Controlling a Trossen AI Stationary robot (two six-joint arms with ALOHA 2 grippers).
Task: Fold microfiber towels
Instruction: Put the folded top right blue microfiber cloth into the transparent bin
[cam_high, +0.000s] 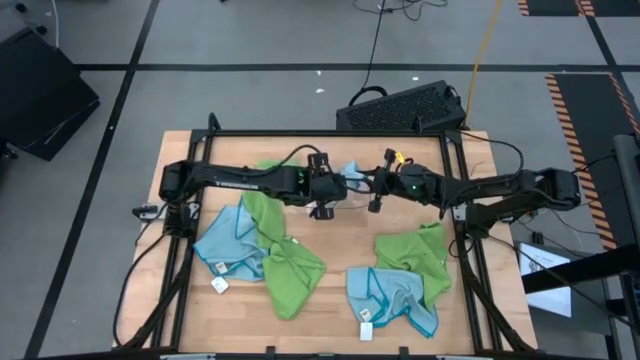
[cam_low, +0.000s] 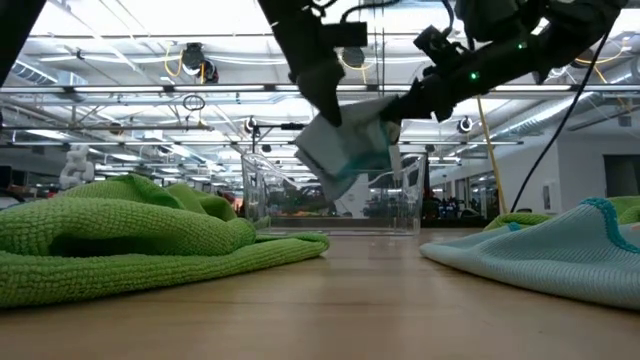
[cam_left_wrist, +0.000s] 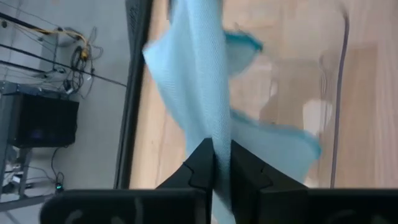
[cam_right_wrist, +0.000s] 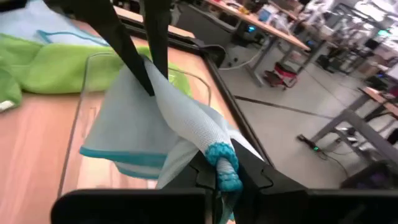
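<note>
A: How many towels did you count?

B: Five. Two blue, two green on the table (cam_high: 330, 235), split into a pile at 8 o'clock and one at 4. A gap of bare wood ran between them. The fifth, a blue towel (cam_low: 345, 145), hung in the air over the clear tray (cam_low: 330, 195) at 12.

A: And the grippers?

B: Left gripper (cam_left_wrist: 214, 163) and right gripper (cam_right_wrist: 225, 171) were both clamped on that blue towel, from opposite sides.

Bright overhead light, soft shadows; both wrist views show motion blur.
</note>
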